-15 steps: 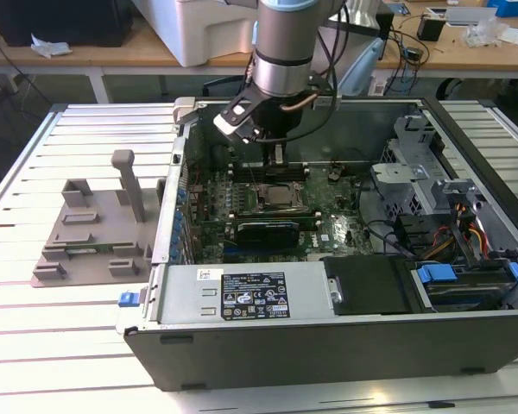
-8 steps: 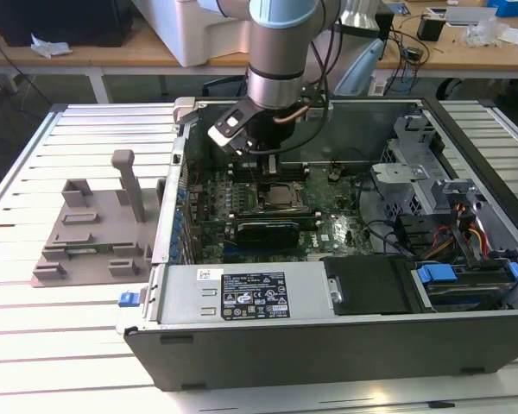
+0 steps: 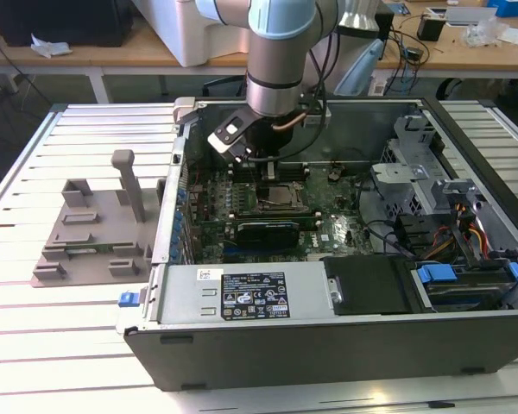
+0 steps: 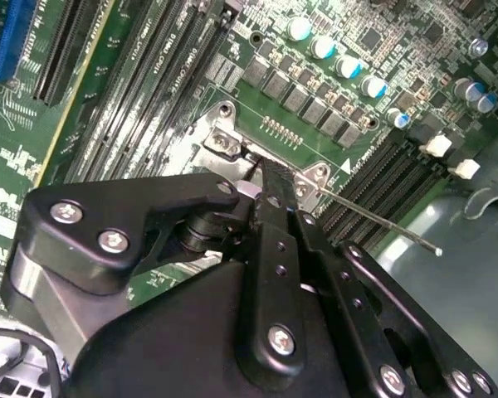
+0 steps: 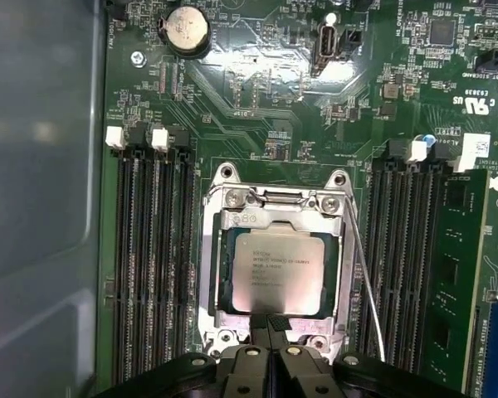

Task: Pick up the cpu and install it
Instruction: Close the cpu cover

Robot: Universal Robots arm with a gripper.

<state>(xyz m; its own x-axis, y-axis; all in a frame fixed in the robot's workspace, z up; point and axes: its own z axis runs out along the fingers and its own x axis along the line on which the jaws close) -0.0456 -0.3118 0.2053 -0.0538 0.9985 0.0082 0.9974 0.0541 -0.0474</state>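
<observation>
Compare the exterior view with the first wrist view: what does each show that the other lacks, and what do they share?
Exterior view: the open computer case, the grey fixture block beside it on the slatted table. First wrist view: the cpu lying flat in its socket, a coin battery. Shared: the end effector over the motherboard.

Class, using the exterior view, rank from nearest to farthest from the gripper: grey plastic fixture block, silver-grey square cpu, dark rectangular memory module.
1. silver-grey square cpu, directly beneath the gripper.
2. dark rectangular memory module, inside the case, beside the cpu.
3. grey plastic fixture block, outside the case, exterior view's left.
</observation>
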